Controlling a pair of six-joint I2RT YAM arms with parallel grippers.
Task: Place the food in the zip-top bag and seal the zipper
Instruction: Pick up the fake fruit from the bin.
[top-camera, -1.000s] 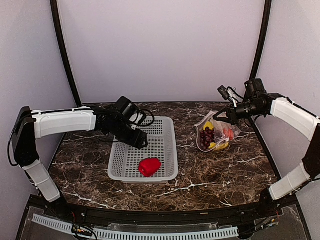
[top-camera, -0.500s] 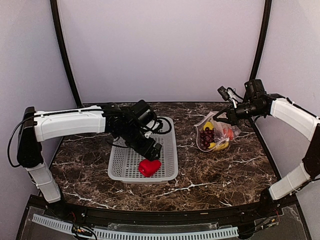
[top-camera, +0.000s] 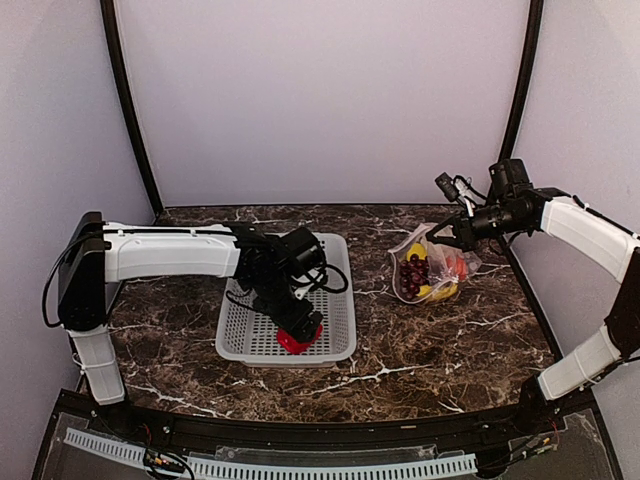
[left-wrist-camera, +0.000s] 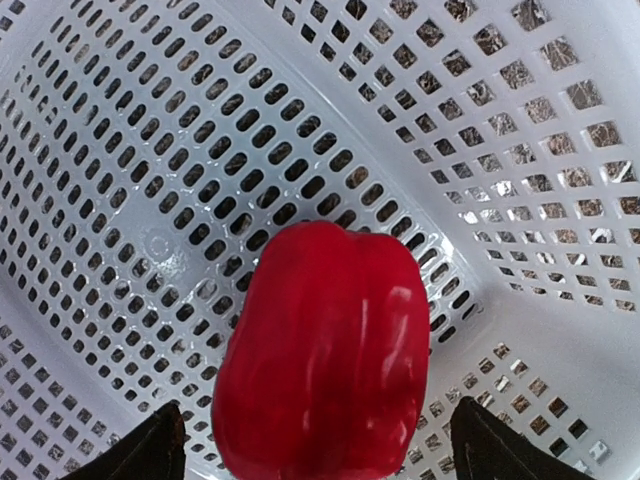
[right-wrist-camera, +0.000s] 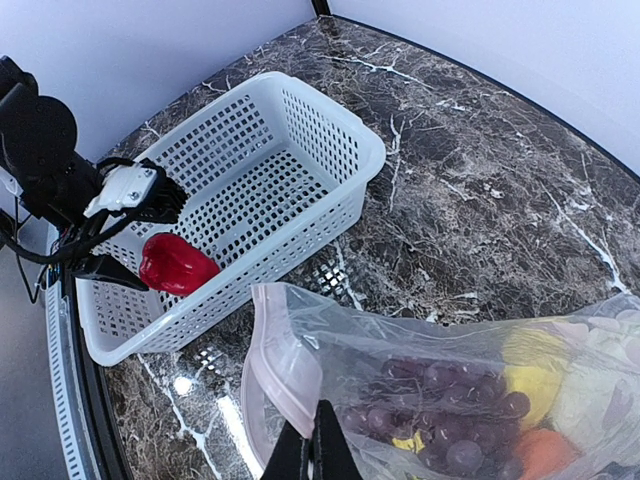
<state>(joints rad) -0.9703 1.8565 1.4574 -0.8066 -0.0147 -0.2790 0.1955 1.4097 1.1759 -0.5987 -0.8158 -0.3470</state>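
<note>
The red pepper (left-wrist-camera: 325, 350) lies in the near right corner of the white perforated basket (left-wrist-camera: 520, 120). My left gripper (left-wrist-camera: 320, 450) is open, one fingertip on each side of the pepper, low over it (top-camera: 290, 343). The clear zip-top bag (right-wrist-camera: 450, 340) rests on the marble at the right and holds the grape bunch (right-wrist-camera: 450, 400), a yellow piece (right-wrist-camera: 535, 375) and the orange tomato (right-wrist-camera: 535, 452). My right gripper (right-wrist-camera: 312, 450) is shut on the bag's pinkish zipper strip (right-wrist-camera: 285, 375) and holds the mouth up and open toward the basket.
The basket (top-camera: 335, 262) stands left of centre on the dark marble table (top-camera: 450, 340). The bag (top-camera: 425, 270) is to its right, with bare marble between them. Black frame posts rise at the back corners.
My left arm has swung right and toward the near edge along the basket and come down over the red pepper. The right arm and the bag have not moved.
</note>
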